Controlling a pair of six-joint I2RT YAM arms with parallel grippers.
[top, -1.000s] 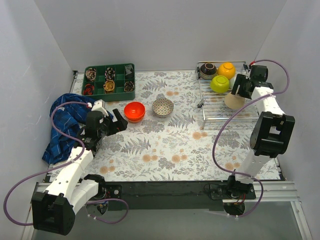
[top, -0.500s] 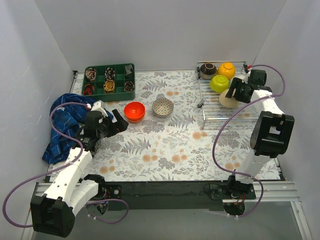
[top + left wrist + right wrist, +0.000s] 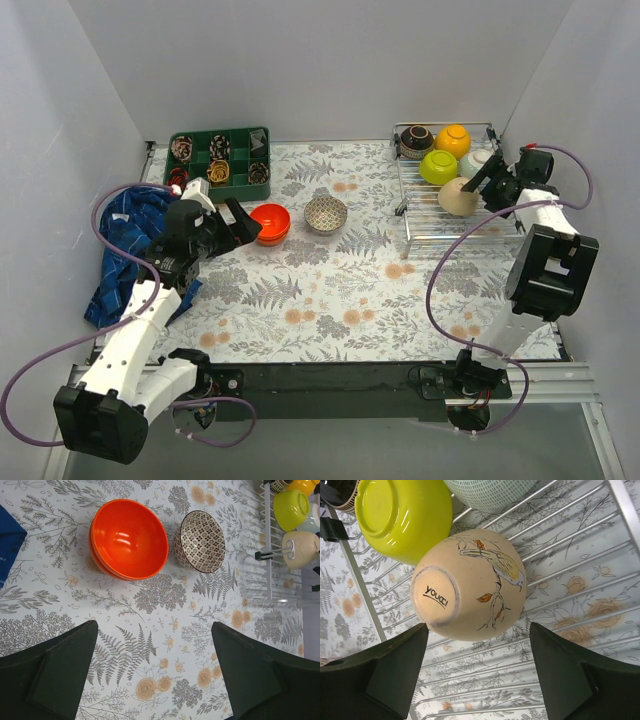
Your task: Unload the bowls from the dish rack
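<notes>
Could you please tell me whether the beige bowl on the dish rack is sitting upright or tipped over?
Tipped over: the beige bowl shows its printed foot ring and outer side, not its opening.

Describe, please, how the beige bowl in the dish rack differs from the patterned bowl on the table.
The beige bowl lies tipped in the dish rack, its foot ring showing; the patterned bowl sits open side up on the table beside the red-orange bowls. The beige bowl is plain outside except for a painted bird on a branch; the patterned bowl carries a fine dark lattice inside. Both are small and round.
</notes>
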